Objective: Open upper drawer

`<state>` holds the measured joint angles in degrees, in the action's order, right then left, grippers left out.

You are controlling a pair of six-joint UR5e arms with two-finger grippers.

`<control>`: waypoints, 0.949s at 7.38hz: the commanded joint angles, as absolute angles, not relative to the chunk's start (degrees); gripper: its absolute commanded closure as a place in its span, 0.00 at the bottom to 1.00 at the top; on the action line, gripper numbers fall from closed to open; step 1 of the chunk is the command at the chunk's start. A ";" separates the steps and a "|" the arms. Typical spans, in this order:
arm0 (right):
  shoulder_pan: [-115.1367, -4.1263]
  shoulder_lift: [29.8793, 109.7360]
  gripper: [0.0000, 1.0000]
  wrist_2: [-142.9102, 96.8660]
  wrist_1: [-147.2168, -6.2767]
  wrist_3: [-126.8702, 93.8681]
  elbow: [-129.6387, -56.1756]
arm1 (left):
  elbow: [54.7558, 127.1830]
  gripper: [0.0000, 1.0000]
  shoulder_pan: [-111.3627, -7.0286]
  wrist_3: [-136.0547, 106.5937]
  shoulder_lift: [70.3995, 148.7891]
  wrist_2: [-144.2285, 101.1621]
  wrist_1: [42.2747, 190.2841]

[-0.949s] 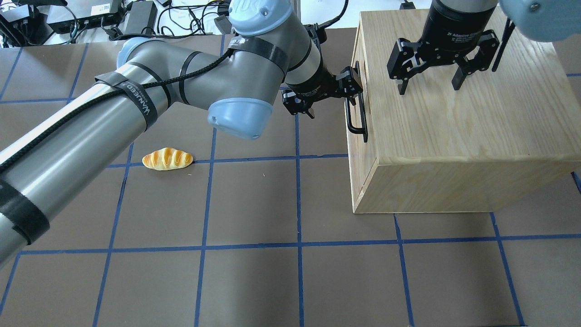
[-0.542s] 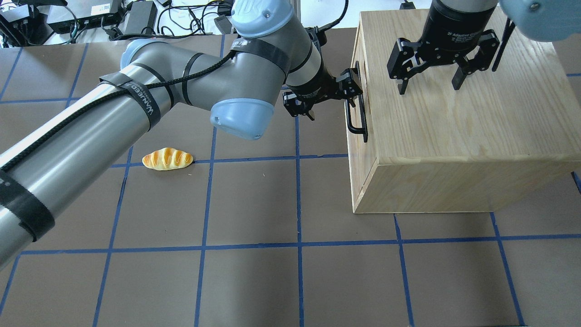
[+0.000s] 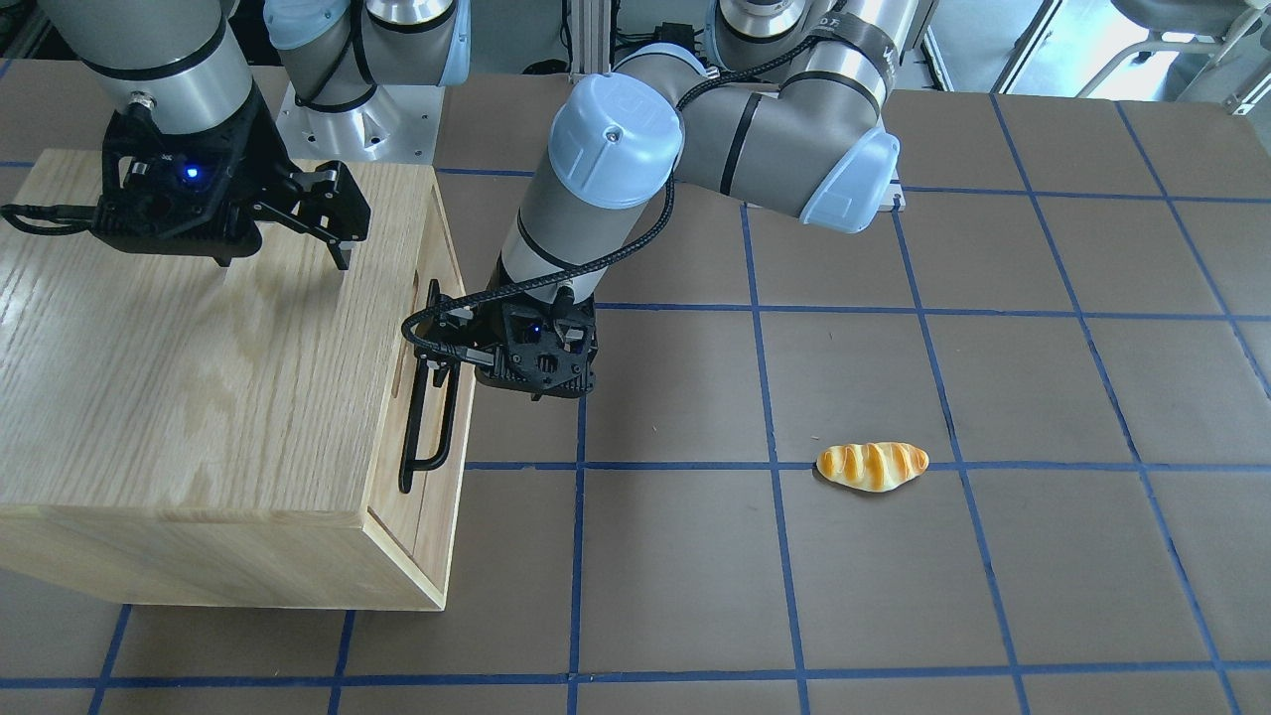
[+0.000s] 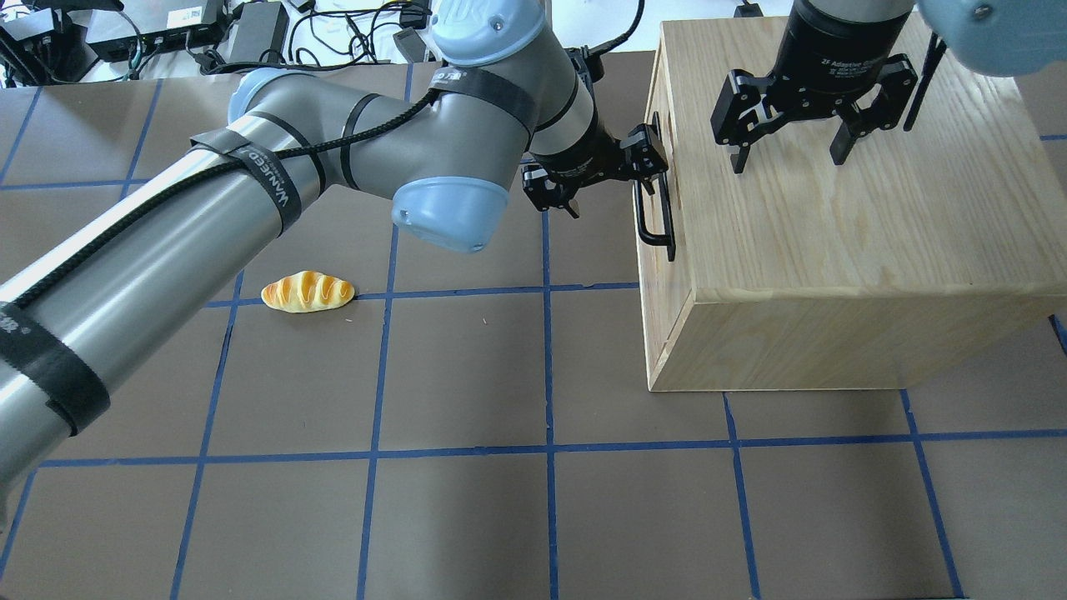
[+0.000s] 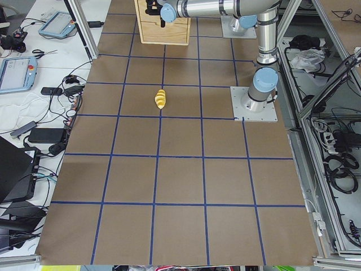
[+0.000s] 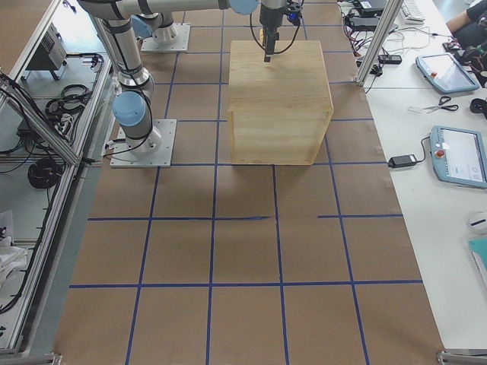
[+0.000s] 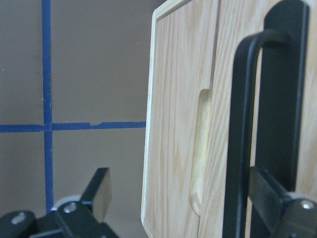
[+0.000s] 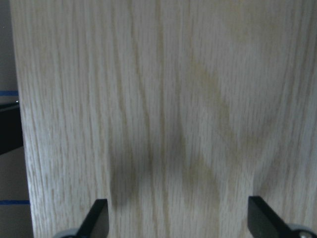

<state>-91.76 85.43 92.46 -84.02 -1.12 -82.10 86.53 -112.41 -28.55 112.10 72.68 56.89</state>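
The upper drawer [image 3: 438, 248] is the oak front panel on the cabinet's side face, and it sits flush with the cabinet. Its long black bar handle [image 3: 429, 417] also shows in the overhead view [image 4: 654, 212] and the left wrist view [image 7: 242, 148]. My left gripper [image 4: 642, 167] is open at the handle's far end. In the left wrist view the bar stands between its fingers, close to one finger [image 7: 277, 198]. My right gripper [image 4: 788, 154] is open and empty, just above the cabinet's top [image 8: 163, 99].
The large oak cabinet [image 4: 834, 217] stands at the table's right side. A toy bread roll [image 4: 308, 292] lies on the brown mat with blue tape lines, left of the cabinet. Cables and electronics [image 4: 167, 33] lie beyond the table's far edge.
My left arm's elbow and forearm have shifted slightly to the right. The left gripper stays at the handle. The drawer and the right gripper have not moved.
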 commanded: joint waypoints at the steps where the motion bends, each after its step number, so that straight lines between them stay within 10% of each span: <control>1: -91.76 85.43 0.00 92.46 -84.02 -1.05 -82.09 | 86.57 0.00 -112.41 -28.39 112.06 74.53 57.48; 7: -91.76 85.43 0.00 92.46 -84.02 -1.05 -82.09 | 86.48 0.00 -112.15 -28.13 111.45 74.62 59.59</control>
